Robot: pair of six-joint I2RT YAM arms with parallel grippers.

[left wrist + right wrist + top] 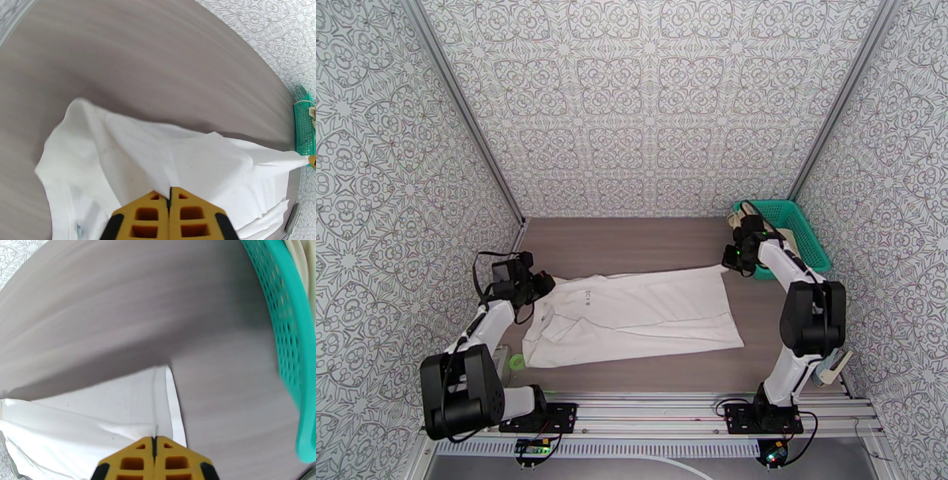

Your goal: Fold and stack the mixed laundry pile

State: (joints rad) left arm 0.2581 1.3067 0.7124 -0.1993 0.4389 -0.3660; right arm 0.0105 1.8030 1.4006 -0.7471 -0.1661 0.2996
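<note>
Basket: a green mesh basket [812,233] sits in the far right corner of the table [632,237], just beyond the right arm's wrist.
Beige garment: a beige garment [305,263] lies inside the basket. Too little of it shows to tell its shape.
Small item: a small green object [517,361] lies beside the left arm at the shirt's near left corner. I cannot tell what it is.
T-shirt: the white T-shirt [640,316] lies spread across the middle of the table, collar end to the left and hem to the right.
Left gripper: the left gripper [170,189] has its yellow fingers pressed together, pinching the shirt's far left corner, which is lifted into a ridge.
Right gripper: the right gripper [154,437] is clamped on the shirt's far right corner, near the basket but apart from it.
Edges: patterned walls close in the left, right and far sides. A metal rail [671,403] runs along the near edge.
Open room: bare tabletop lies between the shirt and the far wall.
Count: two arms, two grippers, one T-shirt, one basket, one beige garment.
</note>
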